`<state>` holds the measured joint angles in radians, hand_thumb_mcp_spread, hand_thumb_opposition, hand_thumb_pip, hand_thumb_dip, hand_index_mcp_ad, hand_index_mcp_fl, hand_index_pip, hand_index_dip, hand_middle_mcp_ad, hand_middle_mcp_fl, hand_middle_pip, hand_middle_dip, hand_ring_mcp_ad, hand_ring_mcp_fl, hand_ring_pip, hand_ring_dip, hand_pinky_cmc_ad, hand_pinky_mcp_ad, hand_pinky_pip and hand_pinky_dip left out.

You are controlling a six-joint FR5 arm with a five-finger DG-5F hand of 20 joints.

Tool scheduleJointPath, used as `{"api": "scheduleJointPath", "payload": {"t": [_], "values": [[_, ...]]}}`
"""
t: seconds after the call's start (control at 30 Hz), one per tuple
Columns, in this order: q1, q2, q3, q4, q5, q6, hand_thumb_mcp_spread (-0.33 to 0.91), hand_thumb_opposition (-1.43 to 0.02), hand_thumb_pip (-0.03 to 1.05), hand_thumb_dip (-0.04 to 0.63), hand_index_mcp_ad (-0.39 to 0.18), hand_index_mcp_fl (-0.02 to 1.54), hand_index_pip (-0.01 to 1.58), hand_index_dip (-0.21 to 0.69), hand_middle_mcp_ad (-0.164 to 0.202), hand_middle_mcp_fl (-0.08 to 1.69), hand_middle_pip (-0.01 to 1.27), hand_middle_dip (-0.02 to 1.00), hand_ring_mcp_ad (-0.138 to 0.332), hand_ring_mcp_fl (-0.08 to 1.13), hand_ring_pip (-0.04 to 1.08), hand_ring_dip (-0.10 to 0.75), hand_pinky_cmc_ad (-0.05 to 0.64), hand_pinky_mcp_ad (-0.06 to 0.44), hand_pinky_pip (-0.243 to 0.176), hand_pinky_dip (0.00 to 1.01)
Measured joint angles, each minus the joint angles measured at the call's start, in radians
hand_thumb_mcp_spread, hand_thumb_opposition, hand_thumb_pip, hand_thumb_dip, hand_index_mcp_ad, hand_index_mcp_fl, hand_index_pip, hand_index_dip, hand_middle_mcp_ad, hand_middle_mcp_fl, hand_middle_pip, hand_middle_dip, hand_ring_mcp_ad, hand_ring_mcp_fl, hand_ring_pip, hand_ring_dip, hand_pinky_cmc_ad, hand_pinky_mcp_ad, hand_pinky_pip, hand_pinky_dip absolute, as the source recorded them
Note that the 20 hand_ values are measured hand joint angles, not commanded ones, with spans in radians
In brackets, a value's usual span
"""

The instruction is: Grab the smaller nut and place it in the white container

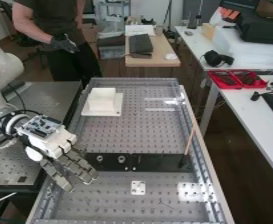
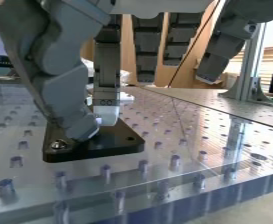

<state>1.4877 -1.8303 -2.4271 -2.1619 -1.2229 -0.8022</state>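
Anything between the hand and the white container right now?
Nothing visible stands between the hand and the white container; only holed plate lies there. The larger nut and smaller nut stand beside the hand on the black bar, so starting low might clip the nut.

White arm (image 1: 1,67), dark grey robot hand (image 1: 72,164)

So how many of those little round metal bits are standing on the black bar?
2 that I can make out: the larger nut and, beside it, the smaller nut. Another may be hidden by the hand.
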Motion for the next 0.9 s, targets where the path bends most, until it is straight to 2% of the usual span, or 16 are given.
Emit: {"api": "scheduleJointPath", "payload": {"t": [0.1, 0.13, 0.33, 0.4, 0.63, 0.9], "values": [[-0.003, -0.001, 0.001, 0.006, -0.003, -0.004, 0.42, -0.85, 0.67, 0.271, -0.122, 0.25, 1.54, 0.124, 0.070, 0.25, 0.13, 0.24, 0.079, 0.03, 0.12, 0.082, 0.367, 0.239, 0.021, 0.29], [-0.004, -0.001, 0.001, 0.008, -0.005, -0.004, 0.42, -0.85, 0.67, 0.271, -0.122, 0.27, 1.54, 0.119, 0.070, 0.25, 0.14, 0.24, 0.079, 0.03, 0.12, 0.082, 0.367, 0.239, 0.037, 0.29], [-0.005, 0.003, 0.002, 0.009, -0.006, -0.004, 0.41, -0.86, 0.66, 0.271, -0.119, 0.31, 1.53, 0.108, 0.073, 0.25, 0.14, 0.24, 0.075, 0.03, 0.12, 0.087, 0.367, 0.239, 0.037, 0.28], [-0.005, 0.006, 0.003, 0.008, -0.007, -0.005, 0.41, -0.86, 0.66, 0.271, -0.117, 0.31, 1.53, 0.108, 0.063, 0.27, 0.14, 0.24, 0.075, 0.05, 0.12, 0.087, 0.367, 0.241, 0.052, 0.28], [-0.004, 0.022, 0.011, -0.004, -0.010, -0.012, 0.41, -0.87, 0.66, 0.271, -0.115, 0.32, 1.53, 0.110, 0.063, 0.27, 0.14, 0.24, 0.070, 0.05, 0.12, 0.087, 0.367, 0.241, 0.052, 0.27], [0.012, 0.079, 0.022, -0.045, -0.021, -0.022, 0.41, -0.86, 0.66, 0.271, -0.119, 0.32, 1.53, 0.110, 0.063, 0.27, 0.14, 0.24, 0.070, 0.05, 0.12, 0.087, 0.368, 0.241, 0.052, 0.27]]}}
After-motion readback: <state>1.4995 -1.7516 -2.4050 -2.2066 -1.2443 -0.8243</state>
